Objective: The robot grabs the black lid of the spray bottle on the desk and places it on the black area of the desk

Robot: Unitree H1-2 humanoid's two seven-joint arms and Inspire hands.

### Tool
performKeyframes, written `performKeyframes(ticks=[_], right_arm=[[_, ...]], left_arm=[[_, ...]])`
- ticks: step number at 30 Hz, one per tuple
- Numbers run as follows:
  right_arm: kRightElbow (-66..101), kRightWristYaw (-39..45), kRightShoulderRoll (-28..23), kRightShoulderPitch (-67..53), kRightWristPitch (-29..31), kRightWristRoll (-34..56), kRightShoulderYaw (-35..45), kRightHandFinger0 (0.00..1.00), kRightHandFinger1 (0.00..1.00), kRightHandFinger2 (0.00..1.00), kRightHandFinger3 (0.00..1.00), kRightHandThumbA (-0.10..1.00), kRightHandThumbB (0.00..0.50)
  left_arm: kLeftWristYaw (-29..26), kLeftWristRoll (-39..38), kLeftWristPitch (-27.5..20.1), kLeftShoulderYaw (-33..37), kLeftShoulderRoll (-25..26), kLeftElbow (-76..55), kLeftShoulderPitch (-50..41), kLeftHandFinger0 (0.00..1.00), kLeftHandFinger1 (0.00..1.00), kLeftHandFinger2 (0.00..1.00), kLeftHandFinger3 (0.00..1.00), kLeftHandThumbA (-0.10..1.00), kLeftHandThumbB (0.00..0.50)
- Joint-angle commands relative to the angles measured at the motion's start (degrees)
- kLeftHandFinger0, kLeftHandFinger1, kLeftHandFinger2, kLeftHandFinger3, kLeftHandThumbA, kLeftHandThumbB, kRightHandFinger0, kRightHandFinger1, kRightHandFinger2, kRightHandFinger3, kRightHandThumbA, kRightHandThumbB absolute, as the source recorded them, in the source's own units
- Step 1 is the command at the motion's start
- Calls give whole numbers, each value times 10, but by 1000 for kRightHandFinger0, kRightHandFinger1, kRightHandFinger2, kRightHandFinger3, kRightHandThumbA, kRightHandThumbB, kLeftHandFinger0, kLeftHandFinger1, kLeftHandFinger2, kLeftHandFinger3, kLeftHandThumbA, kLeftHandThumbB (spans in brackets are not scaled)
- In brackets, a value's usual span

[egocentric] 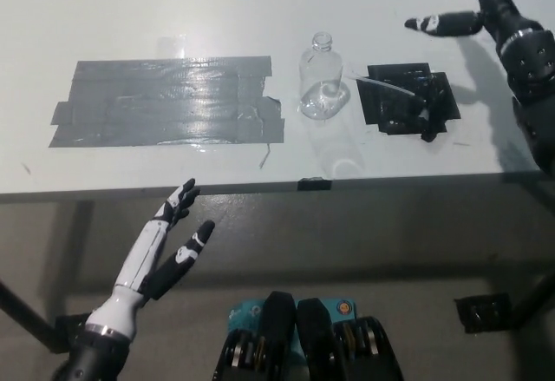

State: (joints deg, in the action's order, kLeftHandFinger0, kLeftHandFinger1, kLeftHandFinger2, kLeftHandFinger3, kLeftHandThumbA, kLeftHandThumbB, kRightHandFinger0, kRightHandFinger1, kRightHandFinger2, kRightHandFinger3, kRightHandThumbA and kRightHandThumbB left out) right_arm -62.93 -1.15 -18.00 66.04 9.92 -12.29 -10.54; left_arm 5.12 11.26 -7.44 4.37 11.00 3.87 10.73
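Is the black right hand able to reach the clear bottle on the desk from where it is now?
Probably yes. The right hand is open above the desk's far right, and only bare desk lies between it and the clear bottle. The lid on the black patch sits nearer the robot, out of the way.

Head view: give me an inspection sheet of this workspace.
Surface: white desk, grey tape patch on its left part.
Job's things: black lid, dip tube attached, lies on the black area; clear spray bottle upright, uncapped, beside it.
Clutter: nothing seen.
Hands: right hand open, raised past the black area; left hand open, resting below the desk edge.
Cables: nothing seen.
Surroundings: floor, table legs.
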Motion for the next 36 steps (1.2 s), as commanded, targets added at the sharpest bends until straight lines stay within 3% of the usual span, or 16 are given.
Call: performKeyframes(ticks=[1, 7, 14, 26, 36], right_arm=[[373, -33, -3, -98, 17, -23, 25, 1000, 1000, 1000, 1000, 1000, 379], [616, -2, 19, -231, -39, -15, 24, 1000, 1000, 1000, 1000, 1000, 348], [738, -7, 42, -336, -32, -18, 30, 1000, 1000, 1000, 1000, 1000, 342], [723, -25, 94, -448, 3, -9, 25, 1000, 1000, 1000, 1000, 988, 274], [614, 1, 91, -507, 19, -22, 6, 1000, 1000, 1000, 1000, 934, 329]], left_arm=[[-14, 8, -5, -10, 5, -2, 46, 1000, 1000, 1000, 1000, 843, 92], [-12, 0, -5, -14, 6, 4, 60, 1000, 1000, 1000, 1000, 850, 99], [-15, 3, -14, -15, 10, 16, 74, 1000, 1000, 1000, 1000, 859, 80], [-14, -1, -19, -14, 7, 12, 38, 1000, 1000, 1000, 1000, 825, 79], [-11, 1, -24, -10, 3, -4, -21, 1000, 1000, 1000, 1000, 796, 85]])
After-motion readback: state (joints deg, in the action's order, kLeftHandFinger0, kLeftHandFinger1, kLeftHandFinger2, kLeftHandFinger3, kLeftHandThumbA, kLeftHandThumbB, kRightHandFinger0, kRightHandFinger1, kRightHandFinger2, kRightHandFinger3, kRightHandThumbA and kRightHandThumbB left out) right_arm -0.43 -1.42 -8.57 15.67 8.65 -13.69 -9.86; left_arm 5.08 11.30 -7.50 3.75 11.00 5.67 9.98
